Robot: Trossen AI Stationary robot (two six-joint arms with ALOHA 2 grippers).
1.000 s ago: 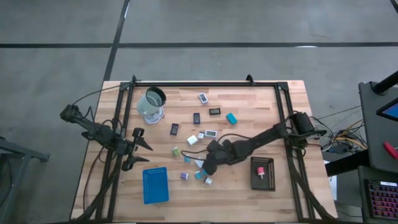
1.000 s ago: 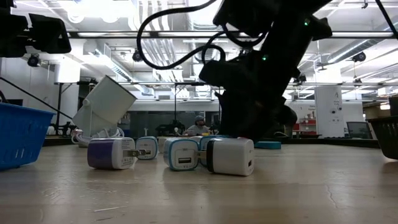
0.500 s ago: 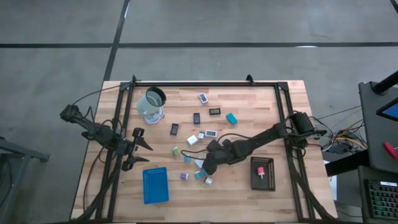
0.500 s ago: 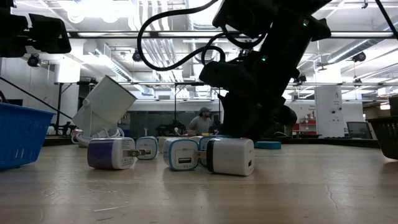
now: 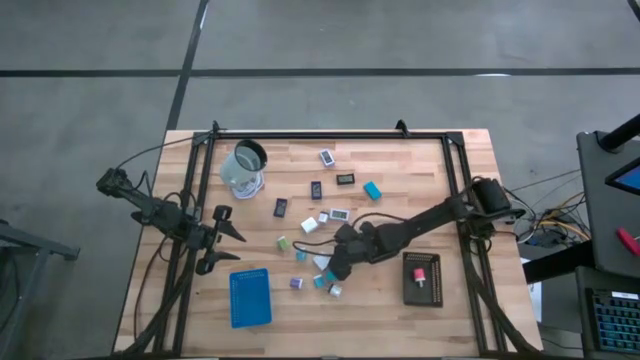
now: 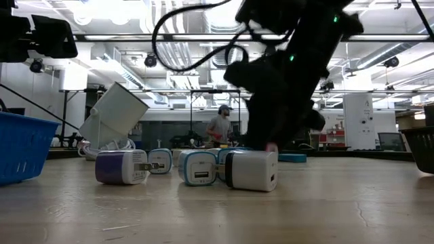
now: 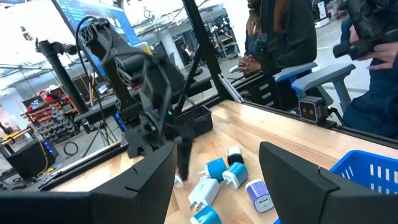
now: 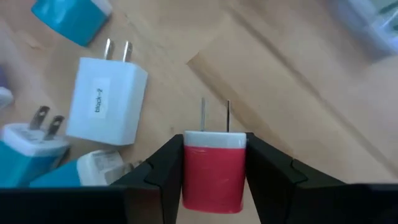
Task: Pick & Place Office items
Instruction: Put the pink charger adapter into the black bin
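On the left of the wooden table [image 5: 400, 175], the left gripper [image 5: 222, 238] hangs at the table's edge, its jaws spread and empty, just above the blue rectangular tray [image 5: 250, 298]. Nearer the middle lies a loose cluster of small charger blocks [image 5: 312, 272], white, teal and purple. Over its right side the right gripper [image 5: 333, 268] has its jaws pinching a small pink plug-in block [image 8: 214, 170] by its two sides, prongs pointing away from the wrist. Farther right sits the black rectangular tray [image 5: 422, 279], with another pink piece [image 5: 420, 276] inside.

To do this step well, I would lift straight up before swinging, since a white block [image 8: 106, 101] and teal ones lie just beside the jaws and could be knocked.

In the low view the arm hides the grip itself, and how high the pink block sits above the table cannot be told.
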